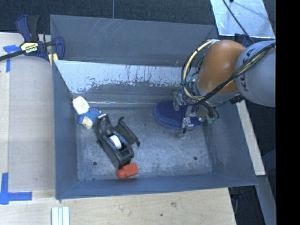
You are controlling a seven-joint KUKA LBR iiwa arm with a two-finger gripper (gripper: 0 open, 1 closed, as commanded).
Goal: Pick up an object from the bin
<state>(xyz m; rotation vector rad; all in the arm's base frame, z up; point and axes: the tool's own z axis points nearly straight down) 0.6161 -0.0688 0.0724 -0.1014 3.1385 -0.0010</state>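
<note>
Where the gripper hangs: the gripper [186, 125] is low in the right half of the grey metal bin [140, 181], near the back wall
Arm: comes in from the right, with a rounded orange cover [220, 67] and looped cables at the wrist
Thing under the gripper: a flat, dark blue, rounded disc-like thing [164, 114] lying on the bin floor, with the gripper at its right edge; contact cannot be told
Jaws: cannot tell whether they are spread or closed
Left side of the bin: a small white and blue thing [80, 105], with a small pale piece [86, 122] just beside it
Front left: a black tool [117, 142] lying at a slant, a white roll in its middle
Front edge: an orange block [127, 171] touching the tool's lower end, well apart from the gripper
</note>
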